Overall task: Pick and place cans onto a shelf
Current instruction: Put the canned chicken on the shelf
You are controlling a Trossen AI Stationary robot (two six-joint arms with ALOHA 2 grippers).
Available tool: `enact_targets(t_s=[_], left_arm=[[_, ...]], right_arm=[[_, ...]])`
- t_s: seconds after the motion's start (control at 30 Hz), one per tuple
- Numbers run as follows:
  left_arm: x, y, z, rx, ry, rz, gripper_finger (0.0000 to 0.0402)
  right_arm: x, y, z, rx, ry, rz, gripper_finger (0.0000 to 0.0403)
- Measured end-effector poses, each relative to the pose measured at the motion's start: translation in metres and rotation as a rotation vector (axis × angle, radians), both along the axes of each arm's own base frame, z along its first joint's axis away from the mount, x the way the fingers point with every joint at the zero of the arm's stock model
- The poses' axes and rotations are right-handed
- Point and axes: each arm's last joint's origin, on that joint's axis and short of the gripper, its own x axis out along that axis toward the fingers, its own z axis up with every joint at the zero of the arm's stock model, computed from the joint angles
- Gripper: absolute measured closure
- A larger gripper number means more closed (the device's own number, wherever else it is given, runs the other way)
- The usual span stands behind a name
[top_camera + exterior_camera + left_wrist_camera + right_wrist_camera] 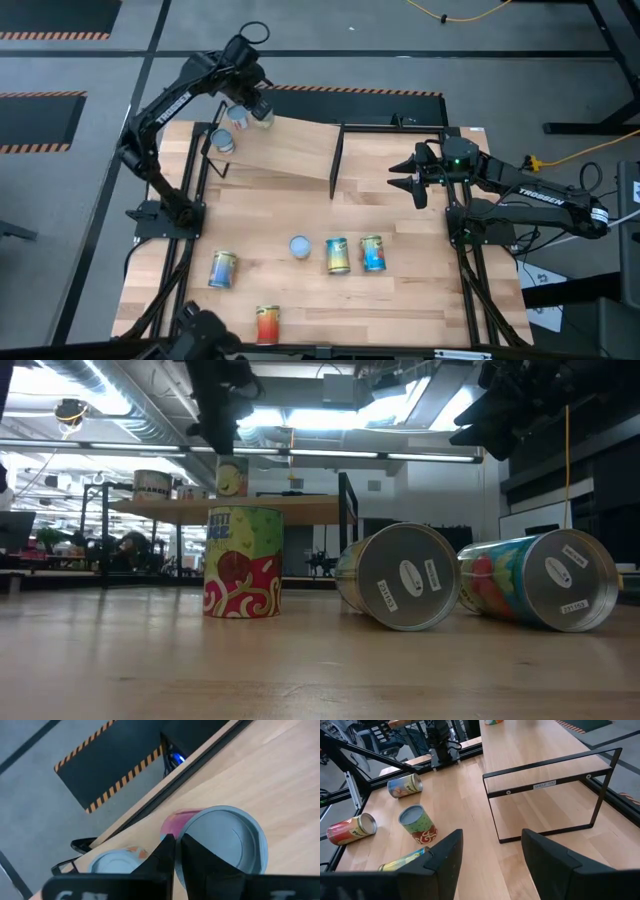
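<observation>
- My left fingers (258, 108) are over the shelf's (300, 150) far left corner, above an upright can (225, 840) standing there; I cannot tell whether they grip it.
- A 2nd can (238, 117) and a 3rd can (222, 141) stand just left of it on the shelf.
- My right fingers (404, 174) hang released, half open above the desk (420, 290), right of the black divider (337, 160).
- On the desk nearer me: 1 upright can (299, 247), and 4 lying cans (338, 255) around it.
</observation>
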Motion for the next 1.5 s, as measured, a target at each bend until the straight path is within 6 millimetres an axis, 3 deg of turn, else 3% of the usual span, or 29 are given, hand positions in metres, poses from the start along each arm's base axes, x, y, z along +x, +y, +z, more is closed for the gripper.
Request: enact_targets(t_s=[0.33,0.93,1.5], left_arm=[[0.007,0.013,-0.016,-0.038,0.045,0.013,0.0388],[0.007,0.013,-0.017,-0.040,0.046,0.012,0.0387],[0.006,0.013,-0.017,-0.007,0.086,0.043,0.0323]], right_arm=[[0.000,0.000,0.000,0.000,0.000,0.000,0.0196],[0.000,0.000,0.000,0.001,0.001,0.000,0.0196],[0.000,0.000,0.000,0.001,0.001,0.000,0.0196]])
